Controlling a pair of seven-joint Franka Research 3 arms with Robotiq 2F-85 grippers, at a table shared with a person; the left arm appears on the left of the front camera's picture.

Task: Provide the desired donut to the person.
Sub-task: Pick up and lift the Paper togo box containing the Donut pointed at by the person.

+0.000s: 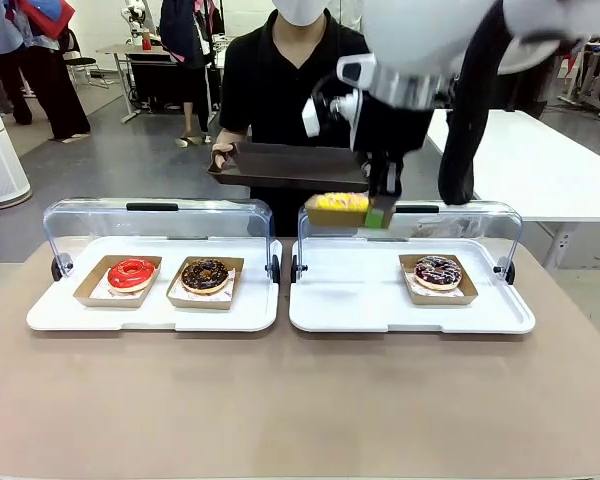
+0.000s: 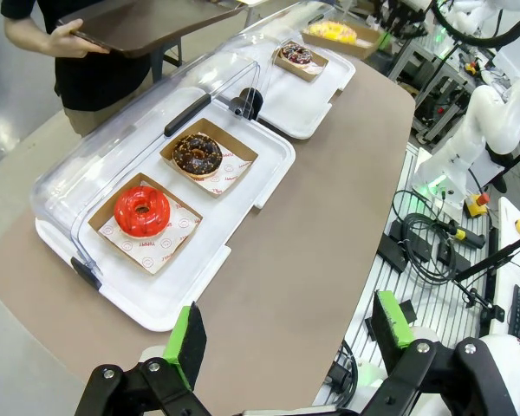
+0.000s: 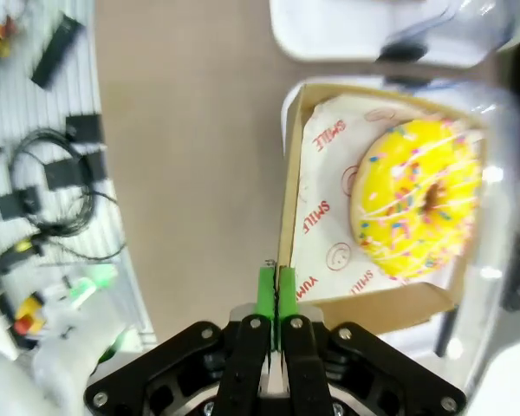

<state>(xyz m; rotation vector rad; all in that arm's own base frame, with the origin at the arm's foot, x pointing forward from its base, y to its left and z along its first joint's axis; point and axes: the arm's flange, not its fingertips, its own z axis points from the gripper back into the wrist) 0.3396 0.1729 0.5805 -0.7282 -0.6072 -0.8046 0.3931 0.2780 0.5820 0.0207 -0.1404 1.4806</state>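
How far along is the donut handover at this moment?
Done: the right pincer is shut on the wall of the paper box holding the yellow donut, and the box is up off the right white tray. In hand: the box hangs just short of the dark tray that the person holds out. Left: setting it on that tray and letting go. The left pincer hangs open, idle.

Bright even indoor light, faint shadows, glare on clear lid (image 2: 113, 147), right wrist view blurred.

Left tray (image 1: 155, 318) beside right tray (image 1: 350, 300), donut box (image 1: 338, 212) held above its far edge, person (image 1: 280, 80) behind
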